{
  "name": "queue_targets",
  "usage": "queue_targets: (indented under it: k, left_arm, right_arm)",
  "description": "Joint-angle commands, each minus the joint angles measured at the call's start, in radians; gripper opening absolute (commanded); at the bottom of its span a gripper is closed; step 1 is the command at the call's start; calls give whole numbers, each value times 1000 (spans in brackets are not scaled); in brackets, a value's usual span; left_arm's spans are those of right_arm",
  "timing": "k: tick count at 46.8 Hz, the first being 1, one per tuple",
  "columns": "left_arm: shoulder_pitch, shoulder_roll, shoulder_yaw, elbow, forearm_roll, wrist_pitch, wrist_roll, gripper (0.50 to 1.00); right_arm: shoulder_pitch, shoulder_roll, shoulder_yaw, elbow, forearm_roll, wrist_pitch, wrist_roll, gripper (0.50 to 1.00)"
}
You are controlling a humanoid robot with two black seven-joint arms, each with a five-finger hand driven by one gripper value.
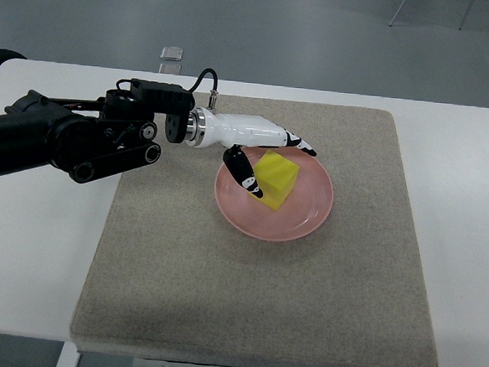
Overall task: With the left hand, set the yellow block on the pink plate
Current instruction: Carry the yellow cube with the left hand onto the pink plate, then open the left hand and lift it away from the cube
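yellow was already over pink when you looked at this moment: the block (277, 179) sat inside the plate (309, 222), toward its upper left part, and it was at rest on the dish. your left hand (259, 151) reached in from the left edge, its white palm just above the plate's rim, the long fingers (302, 144) stretched over the block's top and the thumb (243, 173) curved down against its left face. the hand was open around the block, already released, fingers above and thumb beside it, though whether the fingers still touched the top or only hovered a hair above it could not be told from this single steep view. the plate lay on the grey mat (178, 296), which covered most of the white table (22, 243). your right hand was not in the picture at all. judged from how things lay, the carrying part was done and the block had reached its target; what was left was to draw the hand back clear of the rim without dragging the block or nudging the plate.
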Motion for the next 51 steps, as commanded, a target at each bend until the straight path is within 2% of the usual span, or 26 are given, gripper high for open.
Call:
queue_targets:
  k: [1, 6, 8, 28, 39, 51]
  left_arm:
    - [-3, 8, -4, 0, 0, 0, -2, 960]
    - [-6, 20, -26, 0, -3, 0, -2, 971]
    - [-6, 29, -32, -2, -5, 0, -2, 992]
    - [-11, 121, -37, 20, -14, 0, -2, 994]
    - [0, 123, -49, 165, -46, 21, -2, 992]
    - [21, 111, -103, 288, -224, 23, 0, 992]
  right_arm:
    - [1, 0, 0, 0, 0, 0, 0, 924]
    - [0, 0, 0, 0, 0, 0, 0, 924]
    - [0, 0, 0, 0, 0, 0, 0, 924]
    - [0, 0, 0, 0, 0, 0, 0, 924]
    - [0, 0, 0, 0, 0, 0, 0, 924]
    - [1, 0, 0, 0, 0, 0, 0, 924]
